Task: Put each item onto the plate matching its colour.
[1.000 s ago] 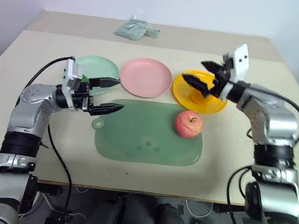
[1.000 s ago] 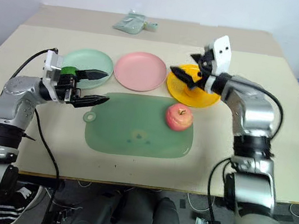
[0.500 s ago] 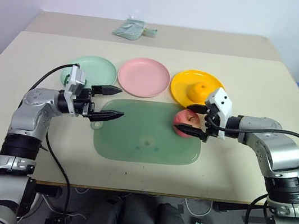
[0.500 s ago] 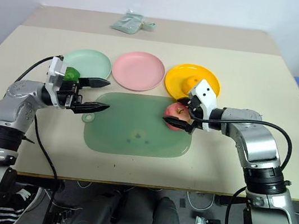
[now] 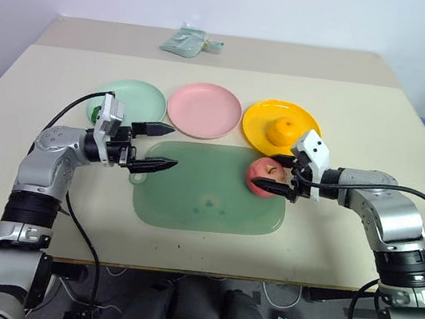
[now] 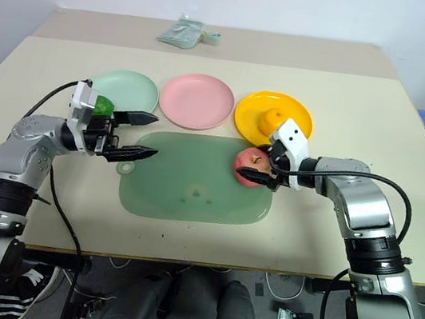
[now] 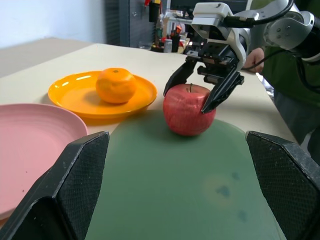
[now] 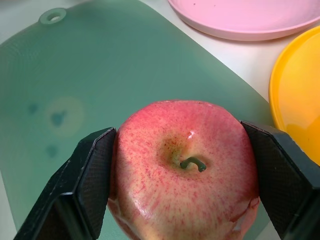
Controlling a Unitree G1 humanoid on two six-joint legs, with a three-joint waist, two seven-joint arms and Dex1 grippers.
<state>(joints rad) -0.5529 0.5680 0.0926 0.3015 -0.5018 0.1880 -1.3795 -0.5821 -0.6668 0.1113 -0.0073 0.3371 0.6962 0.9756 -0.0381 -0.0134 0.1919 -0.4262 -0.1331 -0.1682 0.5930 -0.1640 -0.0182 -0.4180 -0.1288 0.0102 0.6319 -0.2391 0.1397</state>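
Right gripper (image 5: 281, 177) has its two fingers pressed against opposite sides of the apple (image 5: 265, 175); the right wrist view shows both pads touching the skin, stem up. Apple sits on the green mat (image 5: 206, 199) at its far right corner, close to the mat's edge and just short of the yellow plate (image 5: 259, 128). Whether the apple is off the mat, cannot tell.

Orange (image 5: 285, 128) is on the yellow plate, roughly centred, with bare rim around it. Pink plate (image 5: 204, 110) lies bare in the middle of the row, between the yellow plate and the mint plate (image 5: 141, 98); the three plates sit close side by side, just beyond the mat's far edge. A small dark green fruit (image 6: 103, 104) is on the mint plate's near left edge, partly hidden behind the left wrist.

Left gripper (image 5: 159, 147) hangs over the mat's far left corner with fingers spread wide, nothing between them, pointing toward the apple. Most of the mat between the two grippers is open. Table (image 5: 366, 111) is bare to the right and along the near edge. A pale green packet (image 5: 187, 40) lies at the far side, well apart from the plates.
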